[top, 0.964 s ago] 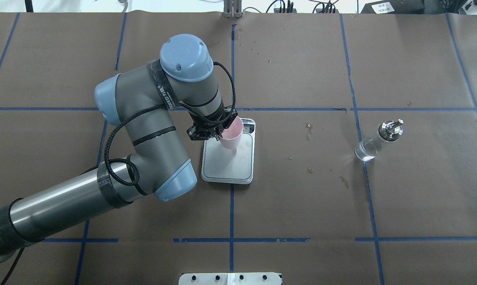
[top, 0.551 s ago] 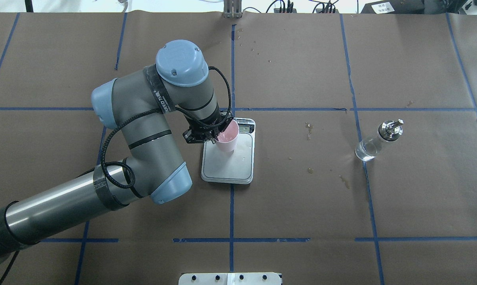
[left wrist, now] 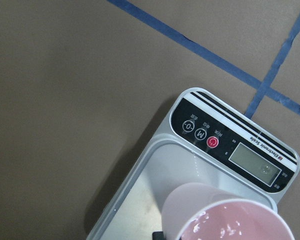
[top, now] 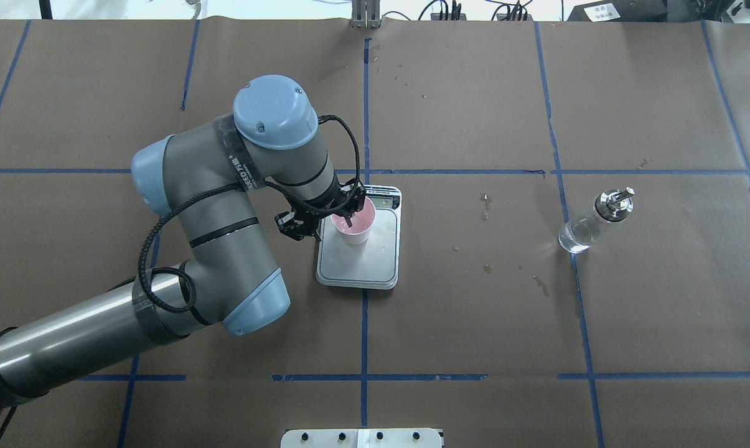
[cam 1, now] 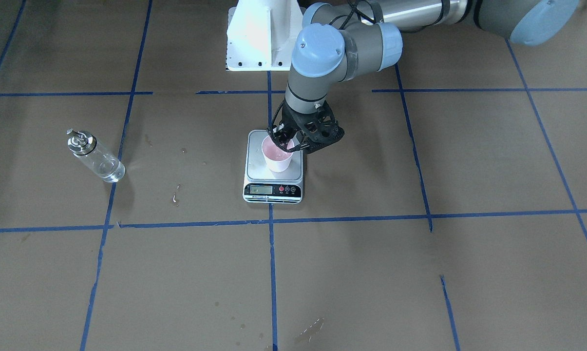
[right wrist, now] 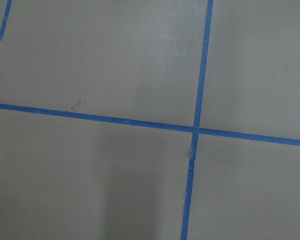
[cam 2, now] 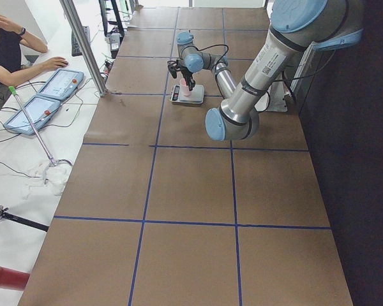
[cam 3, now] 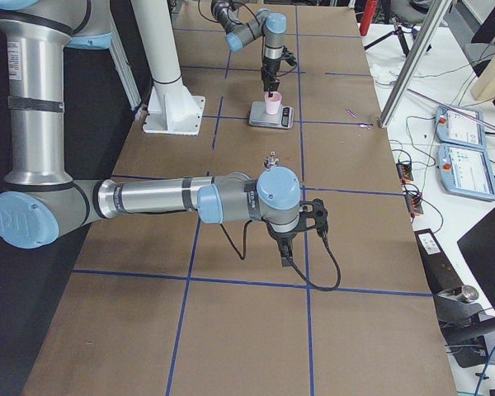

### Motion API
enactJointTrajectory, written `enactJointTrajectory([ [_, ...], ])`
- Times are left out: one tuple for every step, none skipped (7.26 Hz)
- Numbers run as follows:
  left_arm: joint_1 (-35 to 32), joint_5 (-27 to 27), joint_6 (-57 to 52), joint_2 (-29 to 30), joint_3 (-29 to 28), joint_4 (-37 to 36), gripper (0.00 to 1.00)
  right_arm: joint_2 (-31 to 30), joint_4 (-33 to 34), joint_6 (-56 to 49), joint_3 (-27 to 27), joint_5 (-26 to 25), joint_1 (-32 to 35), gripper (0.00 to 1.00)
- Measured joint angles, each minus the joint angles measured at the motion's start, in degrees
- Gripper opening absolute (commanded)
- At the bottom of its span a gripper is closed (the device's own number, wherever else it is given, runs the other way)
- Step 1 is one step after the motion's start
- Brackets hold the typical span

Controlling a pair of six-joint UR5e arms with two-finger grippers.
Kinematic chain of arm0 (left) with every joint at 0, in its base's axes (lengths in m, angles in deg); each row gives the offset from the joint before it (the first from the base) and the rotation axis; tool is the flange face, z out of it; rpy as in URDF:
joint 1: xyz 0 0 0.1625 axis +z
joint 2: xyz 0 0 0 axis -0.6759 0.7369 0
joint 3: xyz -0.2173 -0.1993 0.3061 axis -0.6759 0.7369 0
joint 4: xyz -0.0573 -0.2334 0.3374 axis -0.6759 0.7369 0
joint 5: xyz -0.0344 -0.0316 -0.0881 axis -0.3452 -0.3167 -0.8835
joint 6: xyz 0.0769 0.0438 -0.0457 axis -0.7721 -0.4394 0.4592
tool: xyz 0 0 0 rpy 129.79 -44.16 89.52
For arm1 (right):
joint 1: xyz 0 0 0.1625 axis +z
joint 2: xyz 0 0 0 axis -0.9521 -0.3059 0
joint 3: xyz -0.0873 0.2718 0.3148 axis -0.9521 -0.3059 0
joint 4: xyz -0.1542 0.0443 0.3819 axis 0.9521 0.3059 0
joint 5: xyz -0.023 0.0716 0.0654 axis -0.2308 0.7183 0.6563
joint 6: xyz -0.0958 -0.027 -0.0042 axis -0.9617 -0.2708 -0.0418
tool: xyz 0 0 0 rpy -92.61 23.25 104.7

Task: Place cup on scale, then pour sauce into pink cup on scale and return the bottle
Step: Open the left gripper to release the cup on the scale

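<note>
My left gripper [top: 345,218] is releasing the cup's rim, jaws partly open, one finger inside. The cup stands on the scale [top: 375,264]; pouring and returning remain, I judge. The bottle [top: 591,224] stands well right of the scale. Only the side view shows my right gripper [cam 3: 285,252]; its opening is unreadable.

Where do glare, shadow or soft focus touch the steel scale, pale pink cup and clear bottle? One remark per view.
Left wrist view: the pale pink cup looks soft-edged and cropped; the steel scale throws a dark shadow along its left edge. Front-facing view: the slim clear bottle casts a soft shadow beside its base. Overhead view: its metal collar glints.
</note>
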Motion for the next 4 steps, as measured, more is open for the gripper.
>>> enactJointTrajectory([
  [-0.1,-0.1,-1.0,-1.5,3.9,-1.0,1.00,-0.1,0.4,1.1,1.5,1.0,0.0,1.00],
  [-0.6,-0.1,-2.6,-2.4,6.8,-2.7,1.00,-0.4,0.6,4.1,3.8,1.7,-0.2,1.00],
  [-1.6,-0.1,-4.3,-2.7,8.6,-4.1,1.00,-0.7,1.0,8.1,7.2,2.0,-0.8,1.00],
  [-2.9,-0.1,-5.8,-2.9,9.6,-5.1,1.00,-1.1,3.1,12.3,12.2,2.0,-2.4,1.00],
])
